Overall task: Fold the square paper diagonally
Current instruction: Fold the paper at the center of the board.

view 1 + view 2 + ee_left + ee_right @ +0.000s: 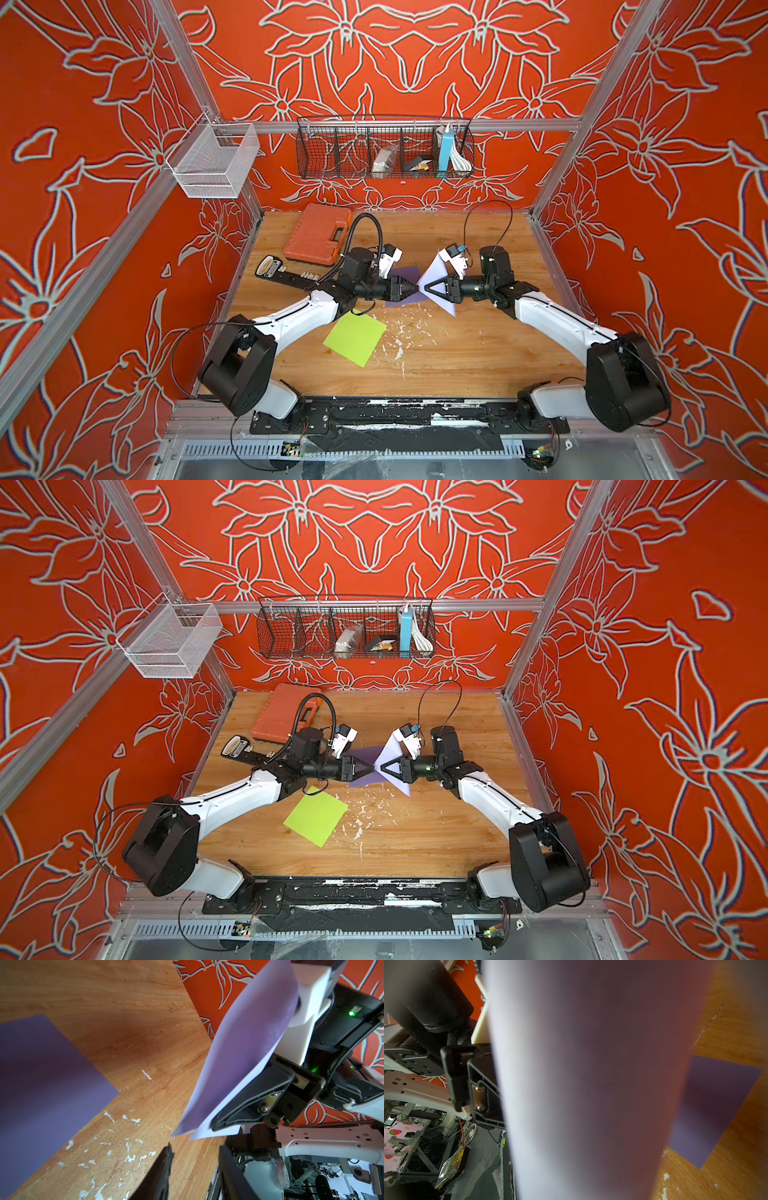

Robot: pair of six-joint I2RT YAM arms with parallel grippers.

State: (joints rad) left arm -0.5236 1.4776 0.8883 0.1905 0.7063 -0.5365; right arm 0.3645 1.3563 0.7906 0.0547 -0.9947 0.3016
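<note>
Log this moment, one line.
right gripper: shut on lifted purple paper | left gripper: open near its corner | second purple sheet: flat on table

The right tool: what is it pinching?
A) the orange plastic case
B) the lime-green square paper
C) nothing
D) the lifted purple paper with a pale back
D: in a top view the right tool is shut on the lifted purple paper with a pale back, and the left wrist view shows that paper raised off the wooden table.
</note>
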